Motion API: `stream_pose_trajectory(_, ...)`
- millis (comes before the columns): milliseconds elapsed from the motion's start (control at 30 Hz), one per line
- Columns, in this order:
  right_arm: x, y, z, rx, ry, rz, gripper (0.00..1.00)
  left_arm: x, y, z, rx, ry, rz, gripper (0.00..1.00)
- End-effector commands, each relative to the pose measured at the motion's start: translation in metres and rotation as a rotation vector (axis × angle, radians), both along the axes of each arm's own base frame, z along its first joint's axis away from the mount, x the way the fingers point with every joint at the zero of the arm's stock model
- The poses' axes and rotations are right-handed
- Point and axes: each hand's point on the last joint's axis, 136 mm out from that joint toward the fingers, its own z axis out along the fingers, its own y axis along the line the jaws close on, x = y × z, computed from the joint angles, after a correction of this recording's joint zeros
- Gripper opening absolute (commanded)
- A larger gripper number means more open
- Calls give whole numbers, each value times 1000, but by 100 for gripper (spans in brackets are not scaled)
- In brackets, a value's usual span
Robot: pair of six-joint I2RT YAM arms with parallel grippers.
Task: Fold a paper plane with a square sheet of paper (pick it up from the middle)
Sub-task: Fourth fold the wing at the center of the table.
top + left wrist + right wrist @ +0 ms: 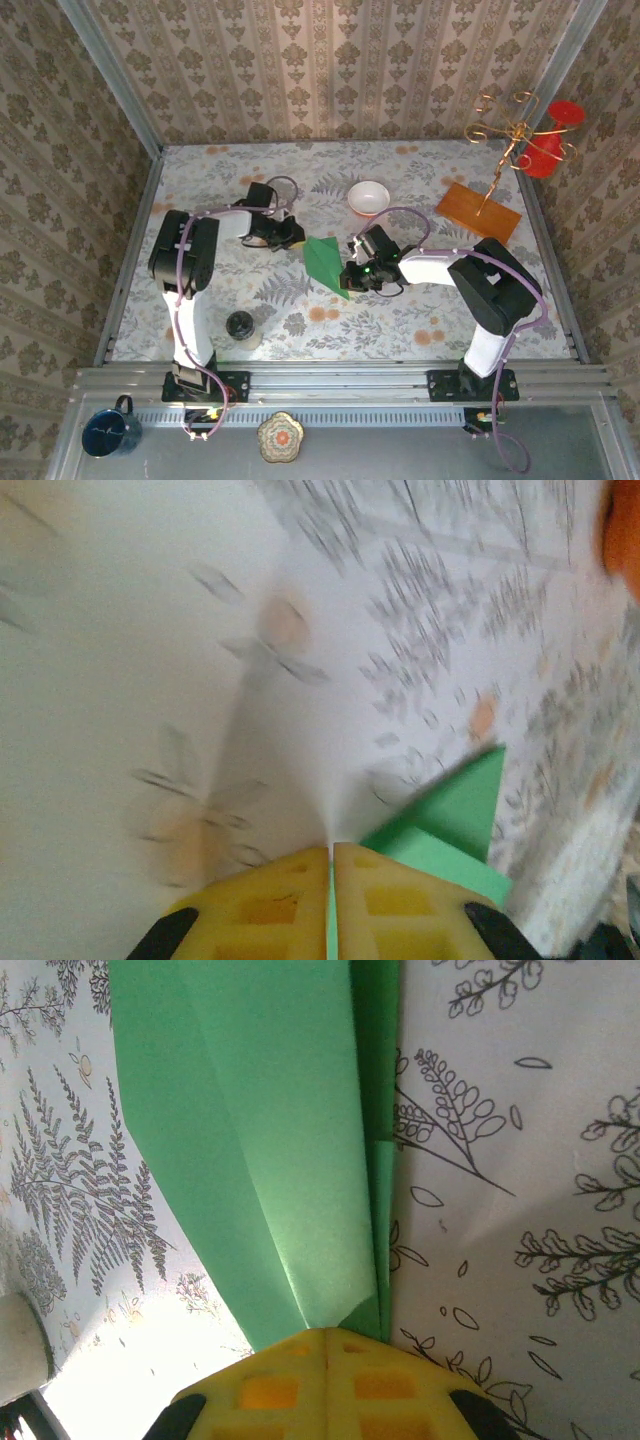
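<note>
The square sheet of paper, bright green, is folded into a pointed, layered wedge and held between my two grippers at mid-table. My left gripper is at its left corner. In the left wrist view the yellow pads are shut, with a thin green edge between them, and the folded paper spreads out to the right. My right gripper is shut on the other end. In the right wrist view its gripper pinches the narrow tip of the paper, whose overlapping flaps fan away from it.
A white bowl stands just behind the paper. An orange-brown wooden board lies at the back right, beside a gold wire stand and a red object. A dark jar sits at the front left. The tablecloth is floral.
</note>
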Motion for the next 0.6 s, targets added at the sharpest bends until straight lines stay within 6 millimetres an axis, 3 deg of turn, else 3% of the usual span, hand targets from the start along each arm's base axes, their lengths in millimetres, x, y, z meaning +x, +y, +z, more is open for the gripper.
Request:
stream_pose_trajectory(0,-58,-69,-62,-299,231,-36,7,24,32,9,114,-75,51,13)
stream_pose_trajectory(100,-56,-67,-60,-288,225,-32,7,25,23,41,74,-130,38,13)
stream_pose_trajectory(233,-54,-65,-57,-280,216,-28,8,0,-8,63,14,-153,-33,13)
stream_pose_trajectory(433,-55,-65,-58,-279,219,-24,8,-47,-62,52,-20,-110,-145,13)
stream_pose_trajectory(567,-56,-65,-59,-280,222,-23,8,-58,-77,34,-10,-72,-178,13)
